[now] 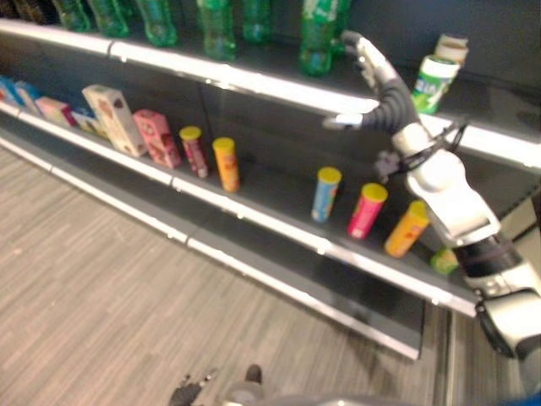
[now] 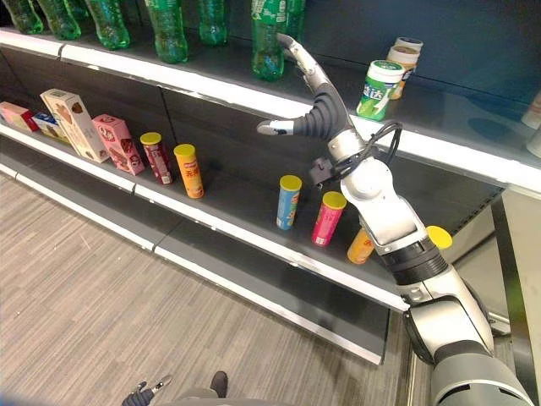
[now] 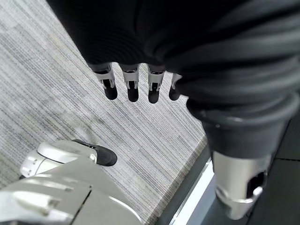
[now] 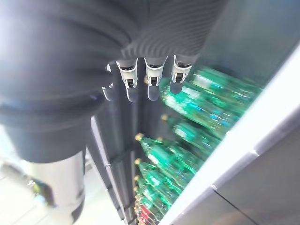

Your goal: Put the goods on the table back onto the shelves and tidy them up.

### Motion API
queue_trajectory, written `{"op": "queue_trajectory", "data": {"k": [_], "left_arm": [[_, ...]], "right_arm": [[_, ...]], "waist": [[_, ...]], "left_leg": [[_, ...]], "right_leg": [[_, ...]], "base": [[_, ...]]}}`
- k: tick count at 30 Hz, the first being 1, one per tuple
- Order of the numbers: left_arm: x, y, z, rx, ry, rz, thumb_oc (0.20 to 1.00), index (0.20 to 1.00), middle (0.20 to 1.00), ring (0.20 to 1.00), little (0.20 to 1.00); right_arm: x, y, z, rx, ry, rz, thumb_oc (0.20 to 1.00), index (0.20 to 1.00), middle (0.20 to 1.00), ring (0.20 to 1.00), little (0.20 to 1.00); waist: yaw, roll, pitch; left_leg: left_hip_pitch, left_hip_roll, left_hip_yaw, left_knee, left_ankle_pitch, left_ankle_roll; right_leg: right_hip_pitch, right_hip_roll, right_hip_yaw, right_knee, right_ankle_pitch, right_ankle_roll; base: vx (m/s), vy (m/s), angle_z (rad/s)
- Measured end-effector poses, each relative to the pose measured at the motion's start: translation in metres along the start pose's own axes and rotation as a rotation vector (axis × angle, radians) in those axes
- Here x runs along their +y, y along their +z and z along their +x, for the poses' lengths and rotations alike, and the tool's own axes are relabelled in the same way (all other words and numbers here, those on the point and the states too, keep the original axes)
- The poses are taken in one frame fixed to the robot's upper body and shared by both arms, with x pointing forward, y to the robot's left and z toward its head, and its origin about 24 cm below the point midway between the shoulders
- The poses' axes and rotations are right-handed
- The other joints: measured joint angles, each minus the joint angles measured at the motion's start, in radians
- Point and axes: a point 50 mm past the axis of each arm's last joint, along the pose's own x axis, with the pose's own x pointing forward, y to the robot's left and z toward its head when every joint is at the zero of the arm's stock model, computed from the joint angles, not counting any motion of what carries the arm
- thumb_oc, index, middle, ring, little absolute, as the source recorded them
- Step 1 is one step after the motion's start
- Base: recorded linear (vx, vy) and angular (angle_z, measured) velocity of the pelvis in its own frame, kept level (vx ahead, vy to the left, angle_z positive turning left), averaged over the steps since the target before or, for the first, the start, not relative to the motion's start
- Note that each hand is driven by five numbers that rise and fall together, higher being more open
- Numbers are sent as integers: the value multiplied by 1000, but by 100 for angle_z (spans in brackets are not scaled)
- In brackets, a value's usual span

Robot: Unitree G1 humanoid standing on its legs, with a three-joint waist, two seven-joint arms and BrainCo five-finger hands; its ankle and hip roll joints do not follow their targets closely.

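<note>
Green bottles (image 2: 173,30) are ranged upright along the front of the upper shelf (image 2: 473,152). Toward that shelf's right end a white can with a green label (image 2: 378,89) is seen tilted near the front edge, and a second white container (image 2: 407,56) is set just behind it.

On the lower shelf (image 2: 254,241), snack boxes (image 2: 76,123) are stood at the left end, a pink box (image 2: 118,144) beside them. A dark red tube (image 2: 155,157) and an orange tube (image 2: 188,170) follow, both yellow-lidded. Further right, a blue tube (image 2: 288,202), a pink tube (image 2: 329,218) and a partly hidden orange tube (image 1: 407,228) are placed near the front edge, slightly tilted.
</note>
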Motion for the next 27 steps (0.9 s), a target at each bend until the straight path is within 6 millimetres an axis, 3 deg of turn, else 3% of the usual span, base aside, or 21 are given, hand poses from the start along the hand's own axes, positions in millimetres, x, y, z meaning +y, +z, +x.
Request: {"op": "queue_trajectory", "data": {"k": [9,12,16,27], "left_arm": [[7,2,1,-1,15,12,1000,1000,1000,1000,1000],[8,1,1,1,18,13,1000,1000,1000,1000,1000],[8,2,1,-2,18,14,1000,1000,1000,1000,1000],[9,2,1,-1,21,16,1000,1000,1000,1000,1000]], "right_arm": [[-11,-25,14,145,-44,68,1000,1000,1000,1000,1000],[-11,-23,15,138,-41,69,1000,1000,1000,1000,1000],[-24,-25,24,170,-100,43,1000,1000,1000,1000,1000],[-26,-26,23,179,-133,36,1000,1000,1000,1000,1000]], "waist": [[10,-17,0],[11,-18,0],[12,-21,1],[7,-21,2]], "left_leg": [[-4,0,-9,0,10,-2],[-7,-2,-13,0,10,-2],[-8,0,-17,0,10,-6],[-8,-1,-17,0,11,-5]], "right_leg": [[3,5,-13,0,-2,0],[2,5,-19,0,-3,0],[4,6,-23,0,-4,-1],[4,6,-23,0,-4,-1]], "base": [[0,0,2],[2,-10,5],[2,0,2],[0,0,0]]}}
